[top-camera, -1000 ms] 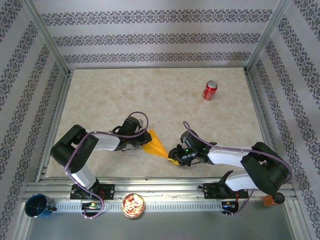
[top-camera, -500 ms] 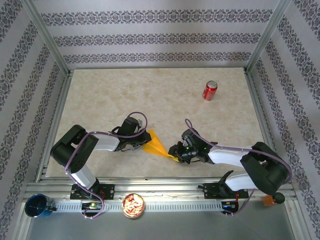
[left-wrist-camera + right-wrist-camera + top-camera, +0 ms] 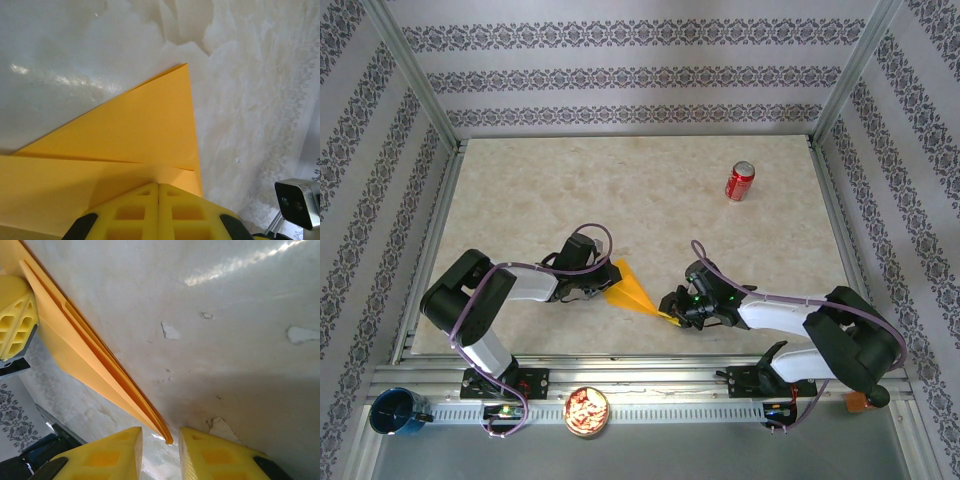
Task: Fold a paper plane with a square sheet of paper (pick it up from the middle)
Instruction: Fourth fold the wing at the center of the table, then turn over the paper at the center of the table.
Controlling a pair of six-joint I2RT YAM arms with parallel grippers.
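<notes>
Near the worktop's (image 3: 570, 190) 6 o'clock edge, the left gripper (image 3: 601, 287) is fully closed, its fingertips set on the wide end of the orange-yellow paper plane (image 3: 632, 290) — a flat, layered dart whose point aims toward 4 o'clock. The right gripper (image 3: 672, 312) is slightly parted, one finger on either side of that point — not visibly pinching it. A red soda can (image 3: 739, 181) stands well apart at 1 o'clock.
</notes>
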